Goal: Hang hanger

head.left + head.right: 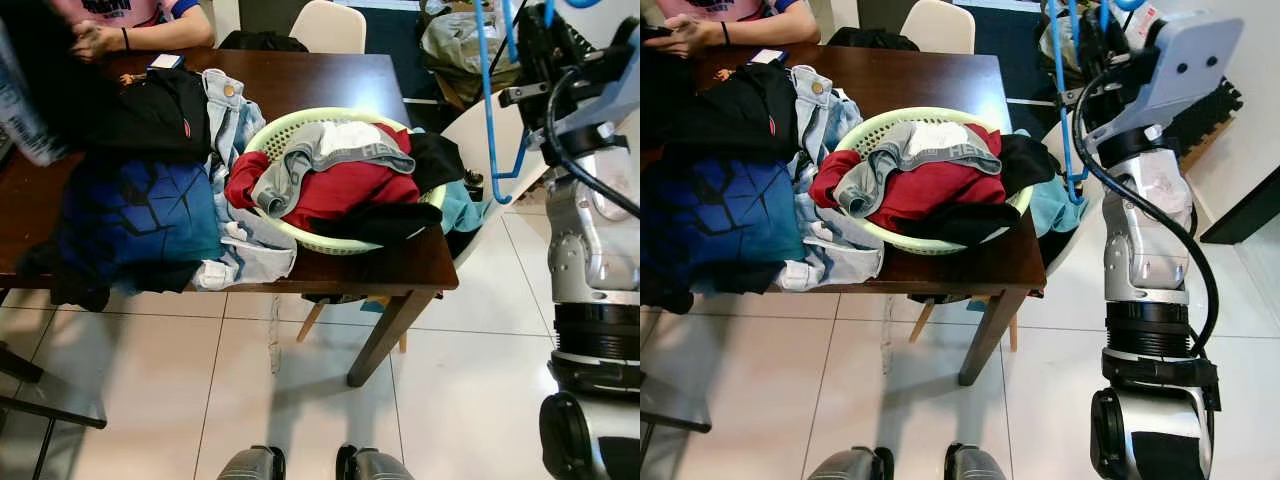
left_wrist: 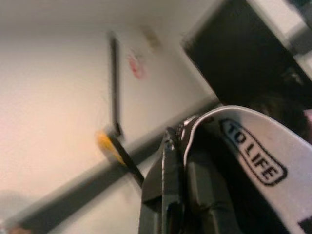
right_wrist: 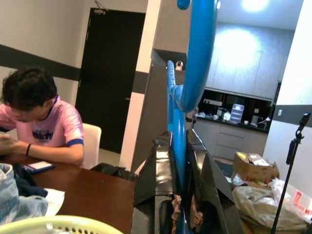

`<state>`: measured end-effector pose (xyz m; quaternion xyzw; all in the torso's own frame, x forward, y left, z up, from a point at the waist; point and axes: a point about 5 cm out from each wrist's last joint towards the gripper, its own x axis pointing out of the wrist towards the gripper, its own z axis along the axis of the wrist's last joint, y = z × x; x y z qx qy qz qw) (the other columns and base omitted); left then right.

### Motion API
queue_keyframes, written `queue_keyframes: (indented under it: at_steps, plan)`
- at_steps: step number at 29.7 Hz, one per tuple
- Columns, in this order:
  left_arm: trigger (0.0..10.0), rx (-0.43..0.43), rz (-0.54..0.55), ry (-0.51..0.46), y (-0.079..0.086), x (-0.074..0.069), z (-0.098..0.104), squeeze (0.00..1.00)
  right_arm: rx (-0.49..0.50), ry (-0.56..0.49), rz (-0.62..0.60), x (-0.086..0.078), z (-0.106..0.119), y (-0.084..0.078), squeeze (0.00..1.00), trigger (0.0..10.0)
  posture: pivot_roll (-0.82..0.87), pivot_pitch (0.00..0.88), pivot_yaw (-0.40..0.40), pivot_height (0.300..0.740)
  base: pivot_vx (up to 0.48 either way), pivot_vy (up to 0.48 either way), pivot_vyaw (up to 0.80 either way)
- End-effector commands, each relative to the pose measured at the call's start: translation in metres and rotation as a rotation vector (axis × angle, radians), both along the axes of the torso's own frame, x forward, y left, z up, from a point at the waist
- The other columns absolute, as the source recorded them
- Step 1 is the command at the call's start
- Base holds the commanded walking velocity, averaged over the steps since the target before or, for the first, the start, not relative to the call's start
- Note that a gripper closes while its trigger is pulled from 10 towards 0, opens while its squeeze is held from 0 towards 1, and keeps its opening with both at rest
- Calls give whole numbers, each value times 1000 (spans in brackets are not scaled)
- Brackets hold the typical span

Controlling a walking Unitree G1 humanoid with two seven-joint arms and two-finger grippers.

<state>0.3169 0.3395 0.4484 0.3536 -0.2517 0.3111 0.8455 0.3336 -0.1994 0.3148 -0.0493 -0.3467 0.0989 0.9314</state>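
A blue plastic hanger [image 3: 183, 92] stands upright in my right gripper [image 3: 178, 139], which is shut on its lower bar. In the eye views the hanger [image 1: 490, 110] stands high at the right, past the table's right end, in the raised right gripper [image 1: 1090, 40]. My left gripper [image 2: 178, 141] points up at a wall and ceiling. A dark garment's grey waistband [image 2: 253, 151], printed "TO LIFE", lies across its black fingers [image 2: 165, 190], which look closed on it. A dark blurred cloth [image 1: 40, 60] hangs close at the upper left.
A dark wooden table [image 1: 330, 80] carries a green laundry basket [image 1: 262, 130] heaped with clothes and a pile of jeans and dark garments [image 1: 140, 220]. A person in a pink shirt [image 1: 130, 25] sits at the far side. A white chair [image 1: 330, 28] stands behind. White tile floor [image 1: 150, 380] lies in front.
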Motion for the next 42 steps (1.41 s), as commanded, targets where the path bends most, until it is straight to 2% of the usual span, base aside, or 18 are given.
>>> queue_keyframes:
  at_steps: [1,4,5,11,14,16,19,21,23,26,29,32,33,34,35,37,38,42]
  plan:
    - [10000,-66,-45,111,7,10,-19,0,6,-6,-8,-4,2,-3,0,10000,13,107,20,740,0,0,0]
    - [10000,-118,-65,165,13,16,-35,71,4,3,-11,-5,0,-3,0,10000,5,125,14,740,0,0,0]
    - [10000,-137,-75,182,15,18,-41,1000,4,7,-12,-5,-1,-4,0,10000,4,129,13,740,0,0,0]
    - [10000,-175,-115,237,17,24,-59,1000,4,15,-12,-6,-2,-4,0,10000,7,140,10,740,0,0,0]
    - [10000,-309,-182,283,21,30,-78,1000,6,20,-9,-5,-3,-2,0,10000,8,145,9,740,0,0,0]
    - [10000,-549,-408,457,11,41,-120,1000,8,27,-1,-5,-3,0,0,10000,11,154,2,740,0,0,0]
    - [10000,-587,-487,521,4,42,-133,1000,7,29,1,-5,-3,1,0,10000,11,154,2,740,0,0,0]
    - [10000,-535,-547,595,-1,39,-140,1000,6,31,3,-5,-3,1,0,10000,12,158,2,740,0,0,0]
    - [10000,-215,-535,755,4,15,-138,1000,4,33,1,-6,-2,0,0,10000,14,161,-2,740,0,0,0]
    - [10000,-215,-535,755,4,15,-138,1000,4,33,1,-6,-2,0,0,10000,14,161,-2,740,0,0,0]
    - [10000,73,-576,863,-3,-15,-124,1000,2,37,1,-7,-2,-1,0,10000,25,164,-7,740,0,0,0]
    - [10000,73,-576,863,-3,-15,-124,1000,2,37,1,-7,-2,-1,0,10000,25,164,-7,740,0,0,0]
    - [10000,188,-651,835,-17,-28,-108,820,2,39,2,-6,-2,-1,0,10000,28,164,-11,740,0,0,0]
    - [10000,188,-651,835,-17,-28,-108,820,2,39,2,-6,-2,-1,0,10000,28,164,-11,740,0,0,0]
    - [10000,281,-681,723,-34,-37,-79,0,7,42,-1,-5,-3,0,0,10000,35,157,-22,740,0,0,0]
    - [10000,281,-681,723,-34,-37,-79,0,7,42,-1,-5,-3,0,0,10000,35,157,-22,740,0,0,0]
    - [10000,312,-691,592,-45,-39,-54,0,22,36,-22,-5,-3,-1,0,10000,37,154,-22,740,0,0,0]
    - [10000,295,-712,497,-53,-35,-40,0,46,27,-54,-4,-1,-3,0,10000,32,154,-17,740,0,0,0]
